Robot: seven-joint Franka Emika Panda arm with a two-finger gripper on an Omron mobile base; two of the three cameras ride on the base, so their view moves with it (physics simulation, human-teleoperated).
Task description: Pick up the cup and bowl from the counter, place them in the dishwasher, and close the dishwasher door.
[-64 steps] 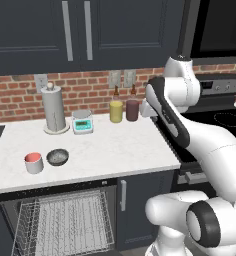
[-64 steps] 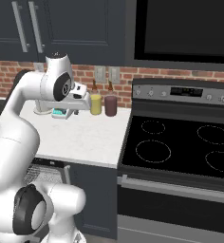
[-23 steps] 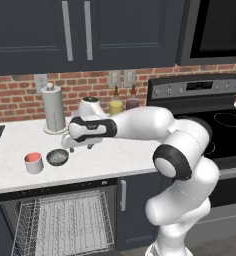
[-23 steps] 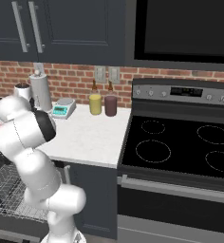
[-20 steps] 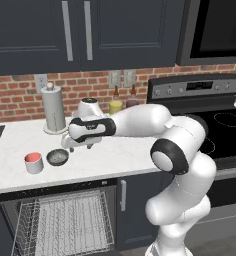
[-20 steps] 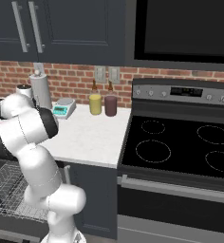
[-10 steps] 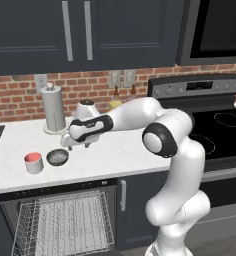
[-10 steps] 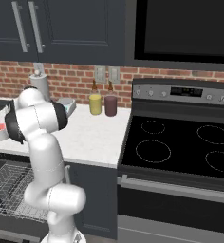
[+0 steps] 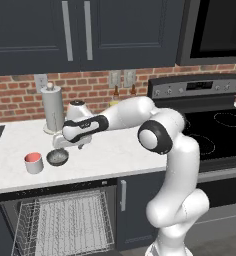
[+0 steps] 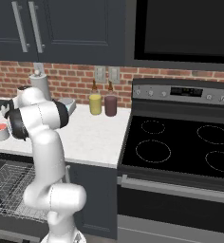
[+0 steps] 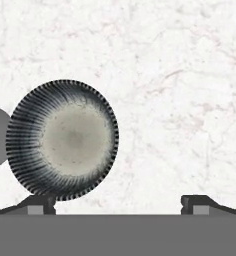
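**kitchenlurker:** how's the dishwasher job going, anything loaded yet?

**panda_arm:** nope, basically at the start. The cup (image 9: pixel 34 162) and the bowl (image 9: pixel 57 158) are both sitting on the counter (image 9: pixel 115 155), right beside each other near the front edge. The dishwasher (image 9: pixel 60 225) is hanging open below them with an empty rack, so I'm still owing two picks, two drops and shutting the door.

**kitchenlurker:** so what are you doing right now?

**panda_arm:** I'm hovering my gripper (image 11: pixel 119 202) over the bowl, fingers (image 11: pixel 40 204) spread wide and gripping nothing. In my hand view the bowl is lying off-centre, over by one fingertip rather than between the two, so I'm guessing I need to shift sideways before dropping down.
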